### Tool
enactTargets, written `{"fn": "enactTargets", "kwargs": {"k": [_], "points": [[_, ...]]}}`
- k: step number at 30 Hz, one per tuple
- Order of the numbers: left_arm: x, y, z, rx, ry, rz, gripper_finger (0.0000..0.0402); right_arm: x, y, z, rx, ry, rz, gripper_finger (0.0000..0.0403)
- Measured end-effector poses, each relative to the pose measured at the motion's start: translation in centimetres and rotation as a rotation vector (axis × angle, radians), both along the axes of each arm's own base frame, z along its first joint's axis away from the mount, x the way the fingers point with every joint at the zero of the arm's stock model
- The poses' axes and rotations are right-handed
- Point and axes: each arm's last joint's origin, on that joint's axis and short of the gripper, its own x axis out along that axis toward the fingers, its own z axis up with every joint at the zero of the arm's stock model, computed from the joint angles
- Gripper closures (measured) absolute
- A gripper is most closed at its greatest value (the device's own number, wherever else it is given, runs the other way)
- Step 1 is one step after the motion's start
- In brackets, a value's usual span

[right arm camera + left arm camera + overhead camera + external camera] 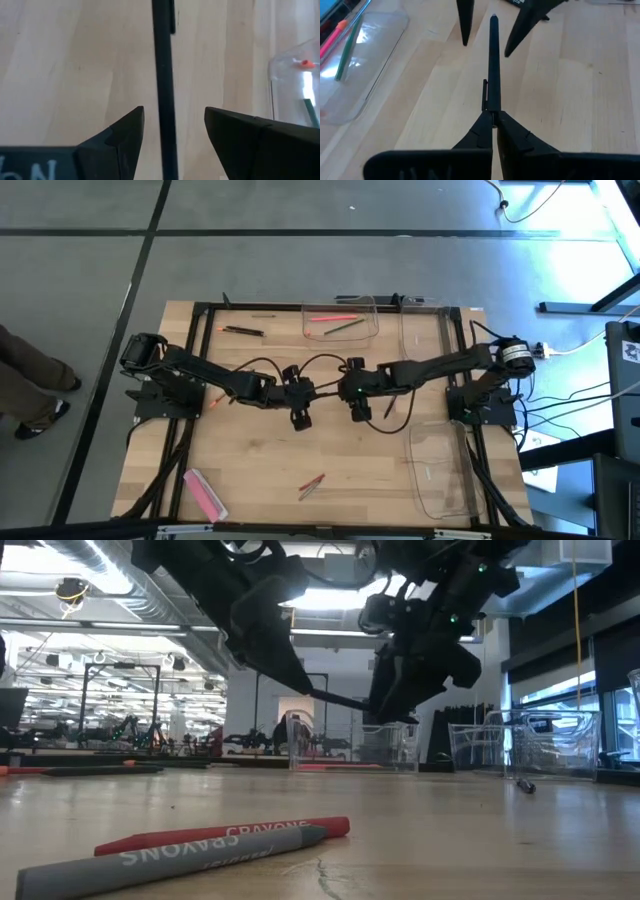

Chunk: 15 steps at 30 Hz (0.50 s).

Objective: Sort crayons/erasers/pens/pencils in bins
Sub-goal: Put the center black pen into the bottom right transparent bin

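While the left gripper is clamped shut on a slim black pen above mid-table, the right gripper stands with its dark fingers spread wide on either side of that same pen, not touching it, so this looks like a hand-over between the arms. Sorting seems barely begun. The clear plastic bin at the far edge holds only a red stick, a green one and a small orange-red piece; the clear bin beside it and the clear bin at the near right look empty, though their contents are hard to make out. Still loose on the wooden table are the flat pink eraser at the near left, a red crayon and grey crayon lying together, and a dark pencil at the far left.
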Motion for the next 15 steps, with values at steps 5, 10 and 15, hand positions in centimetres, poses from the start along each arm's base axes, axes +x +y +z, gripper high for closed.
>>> {"fn": "enactTargets", "kwargs": {"k": [5,10,15], "points": [[0.00,0.00,0.00,0.000,0.000,0.000,0.0401,-0.01,-0.30,0.11,0.001,-0.006,-0.011,0.0220],[0.00,0.00,0.00,0.000,0.000,0.000,0.0401,-0.07,-0.38,0.13,0.001,-0.001,-0.012,0.0270],[0.00,0.00,0.00,0.000,0.000,0.001,0.0401,-0.08,-0.38,0.12,0.001,0.001,-0.011,0.0312]]}}
